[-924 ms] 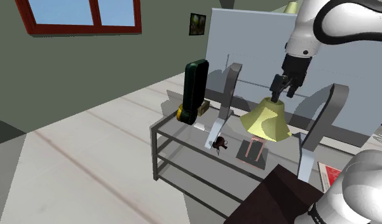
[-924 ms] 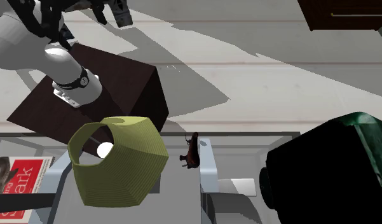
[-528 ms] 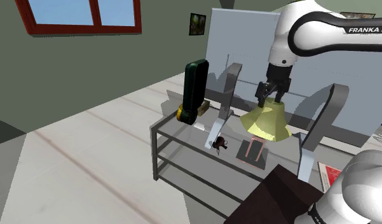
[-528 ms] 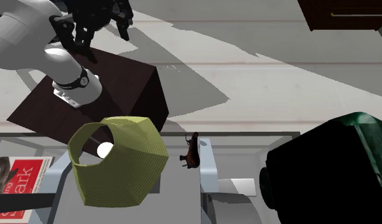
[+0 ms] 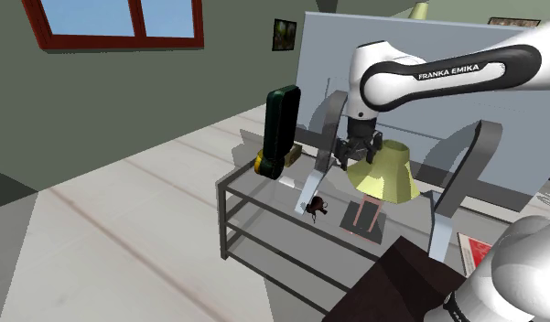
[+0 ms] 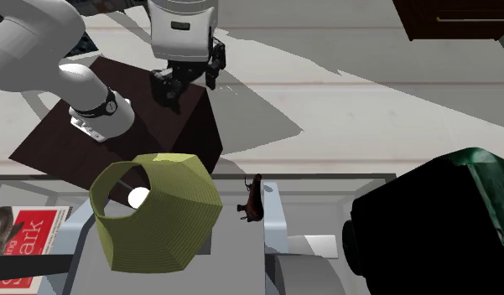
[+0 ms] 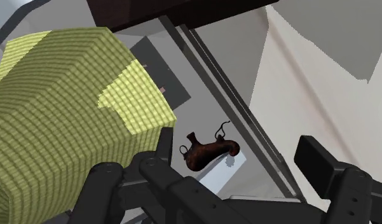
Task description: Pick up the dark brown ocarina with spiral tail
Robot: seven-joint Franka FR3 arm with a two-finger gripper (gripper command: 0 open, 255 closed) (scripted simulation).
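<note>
In the shoulder view the pick has not begun: the claw hangs released above the bench, holding nothing, while the dark brown ocarina lies well below it on the bench top, close to the near rim and just beside the foot of a grey post; reaching down, closing and lifting are all left, and the yellow-green lampshade stands close to the claw on the shoulder view's right, so room on that side looks tight. In the second exterior view the claw sits over the dark brown stand, apart from the ocarina, which rests at the bench edge between the lampshade and a bulky dark green object. In the wrist view the fingers stand spread, the ocarina lies ahead untouched, the lampshade crowds one finger, and the bench rail runs close by; I judge the floor side to be the freer one
</note>
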